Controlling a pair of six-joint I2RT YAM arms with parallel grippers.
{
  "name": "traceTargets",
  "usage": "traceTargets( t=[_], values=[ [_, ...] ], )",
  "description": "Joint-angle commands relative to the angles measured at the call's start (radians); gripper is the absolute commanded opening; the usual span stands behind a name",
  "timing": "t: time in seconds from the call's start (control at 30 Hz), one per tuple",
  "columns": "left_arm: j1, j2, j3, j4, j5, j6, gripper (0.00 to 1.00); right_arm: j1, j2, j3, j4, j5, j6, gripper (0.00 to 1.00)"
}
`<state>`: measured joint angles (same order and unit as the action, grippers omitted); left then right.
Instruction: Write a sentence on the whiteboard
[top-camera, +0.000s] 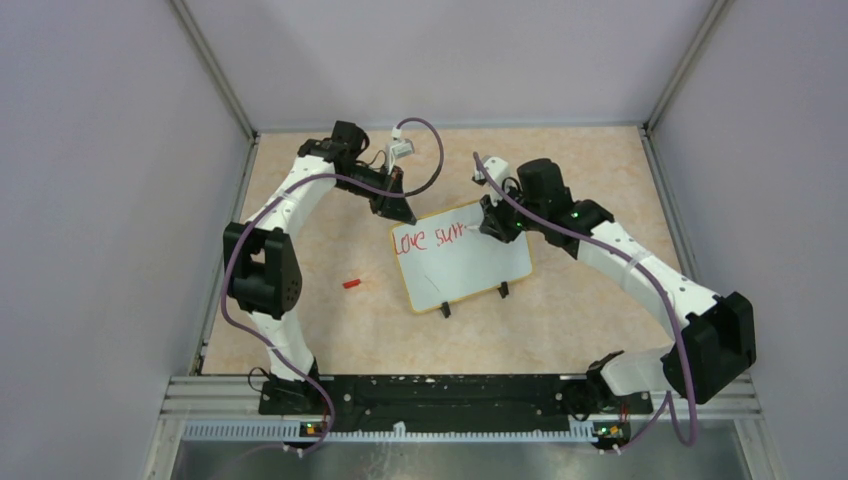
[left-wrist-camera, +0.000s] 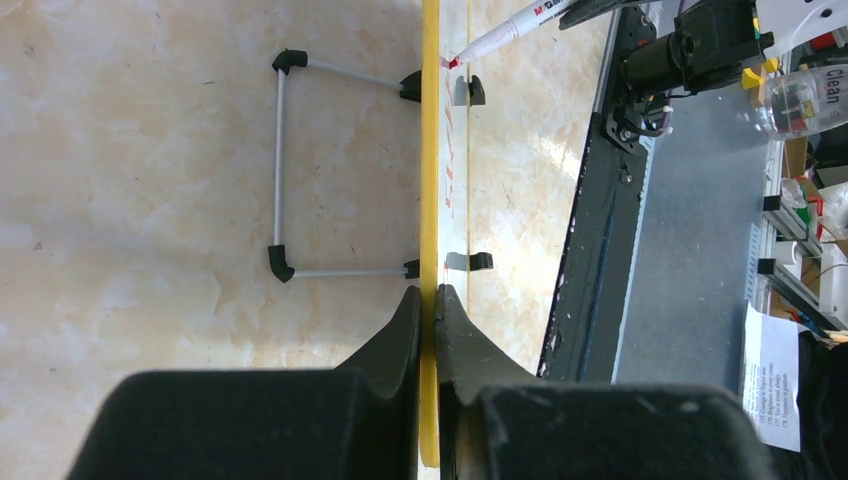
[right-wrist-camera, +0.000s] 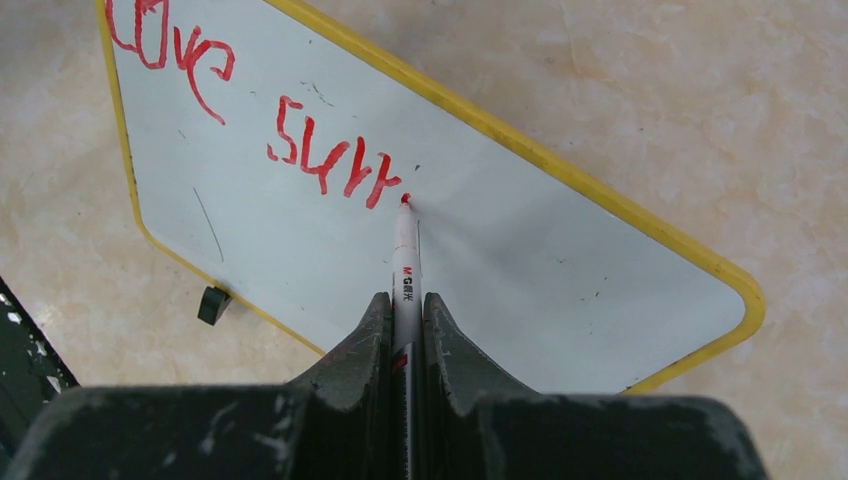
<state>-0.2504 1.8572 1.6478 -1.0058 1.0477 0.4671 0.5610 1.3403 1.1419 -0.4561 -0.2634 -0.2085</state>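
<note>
Your left gripper (left-wrist-camera: 428, 292) pinches shut on the yellow rim of the small glossy whiteboard (top-camera: 470, 272), which is propped mid-table. Your right gripper (right-wrist-camera: 405, 300) clamps the white red-tipped marker (right-wrist-camera: 405, 240), its tip at the board just after the red handwritten sentence (right-wrist-camera: 325, 165), "Love surr". Press lightly, make short strokes, and hold the board steady.

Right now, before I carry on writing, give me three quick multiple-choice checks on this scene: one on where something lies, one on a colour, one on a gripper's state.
1. Where does the small red piece lie?
A. on the table, left of the whiteboard
B. on the board's face
C. on the metal rail at the near edge

2. What colour is the writing?
A. blue
B. black
C. red

3. How is the left gripper?
A. hanging open
B. shut on the whiteboard's yellow rim
C. shut on nothing

Answers:
1. A, since the top view shows it on bare tabletop left of the board.
2. C, since the right wrist view shows red letters.
3. B, since its fingers pinch the rim in the left wrist view.
</note>
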Motion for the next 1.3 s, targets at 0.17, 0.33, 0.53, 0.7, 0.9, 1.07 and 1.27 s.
traceTargets(
  t=[0.17, 0.33, 0.53, 0.7, 0.9, 1.07, 1.27],
  values=[
    [-0.016, -0.006, 0.007, 0.01, -0.007, 0.019, 0.0, 0.007, -0.026, -0.029, 0.017, -0.003, -0.011, 0.0],
    [-0.016, -0.007, 0.004, 0.011, -0.011, 0.019, 0.0, 0.006, -0.033, -0.026, 0.009, 0.043, -0.012, 0.0],
    [-0.016, -0.005, 0.008, 0.01, -0.009, 0.019, 0.0, 0.002, -0.046, -0.004, -0.001, 0.106, -0.014, 0.0],
    [-0.016, -0.006, 0.006, 0.012, -0.01, 0.019, 0.0, -0.001, -0.039, 0.014, 0.012, 0.117, -0.005, 0.0],
    [-0.016, -0.009, 0.004, 0.011, -0.009, 0.02, 0.0, -0.001, -0.02, 0.047, 0.024, 0.106, 0.006, 0.0],
    [-0.016, -0.01, 0.003, 0.011, -0.01, 0.022, 0.0, 0.0, -0.005, 0.068, 0.026, 0.089, 0.008, 0.0],
    [-0.016, -0.01, 0.004, 0.012, -0.009, 0.021, 0.0, 0.008, 0.011, 0.071, 0.018, 0.067, 0.009, 0.0]
  ],
)
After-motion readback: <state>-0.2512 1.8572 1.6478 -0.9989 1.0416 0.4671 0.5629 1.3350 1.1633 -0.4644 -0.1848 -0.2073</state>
